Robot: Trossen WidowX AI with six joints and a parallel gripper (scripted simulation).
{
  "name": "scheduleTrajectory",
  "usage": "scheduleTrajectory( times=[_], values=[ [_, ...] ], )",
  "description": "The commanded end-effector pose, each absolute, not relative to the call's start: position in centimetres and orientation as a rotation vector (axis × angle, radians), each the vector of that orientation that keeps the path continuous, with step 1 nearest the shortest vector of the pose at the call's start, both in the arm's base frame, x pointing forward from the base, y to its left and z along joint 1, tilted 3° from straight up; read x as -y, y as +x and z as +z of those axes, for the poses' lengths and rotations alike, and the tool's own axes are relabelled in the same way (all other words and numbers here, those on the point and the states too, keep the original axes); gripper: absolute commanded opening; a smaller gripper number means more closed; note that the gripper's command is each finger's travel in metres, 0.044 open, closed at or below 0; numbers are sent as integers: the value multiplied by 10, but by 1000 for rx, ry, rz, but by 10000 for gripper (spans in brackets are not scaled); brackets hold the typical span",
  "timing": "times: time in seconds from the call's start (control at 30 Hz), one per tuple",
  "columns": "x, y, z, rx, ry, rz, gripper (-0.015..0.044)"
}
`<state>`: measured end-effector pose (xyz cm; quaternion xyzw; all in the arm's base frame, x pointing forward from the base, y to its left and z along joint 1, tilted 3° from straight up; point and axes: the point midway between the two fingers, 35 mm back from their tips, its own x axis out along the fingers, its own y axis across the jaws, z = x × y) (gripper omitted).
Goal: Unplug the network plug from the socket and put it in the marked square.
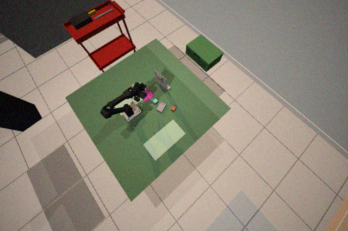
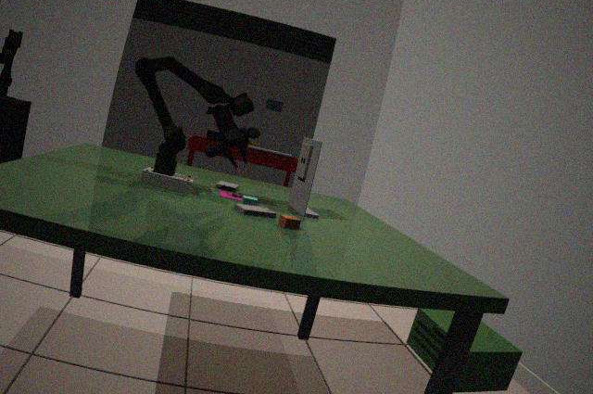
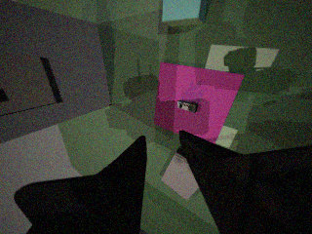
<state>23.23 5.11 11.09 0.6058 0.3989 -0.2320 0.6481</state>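
The plug [image 3: 187,105] lies on the magenta marked square [image 1: 148,95] [image 2: 224,195] [image 3: 214,88], well inside its edges, away from the panel. My gripper [image 2: 241,163] [image 3: 162,137] is partly open, with nothing between its fingers. It hangs above the table near the square and touches nothing that I can see. The upright grey panel [image 1: 164,83] [image 2: 299,196] [image 3: 78,63] stands beyond the square, with dark openings in its face and no plug in view there. The tab on the plug is too small to make out.
A cyan block [image 1: 155,100] [image 2: 249,199] [image 3: 181,11] sits close to the square. A flat grey block [image 1: 161,106] [image 2: 255,209] and an orange block [image 1: 173,108] [image 2: 289,222] lie farther out. Another flat pale block [image 2: 227,185] [image 3: 180,177] lies on the square's other side.
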Motion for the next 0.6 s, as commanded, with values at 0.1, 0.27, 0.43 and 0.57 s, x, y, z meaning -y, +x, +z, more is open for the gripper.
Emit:
scheduleTrajectory(
  times=[0.1, 0.27, 0.43, 0.57],
  values=[
    [-51, 230, 126, -905, 1376, -515, 156],
    [-50, 230, 123, -907, 1377, -528, 156],
    [-50, 232, 138, -907, 1377, -526, 156],
    [-49, 232, 150, -906, 1377, -524, 156]
  ],
)
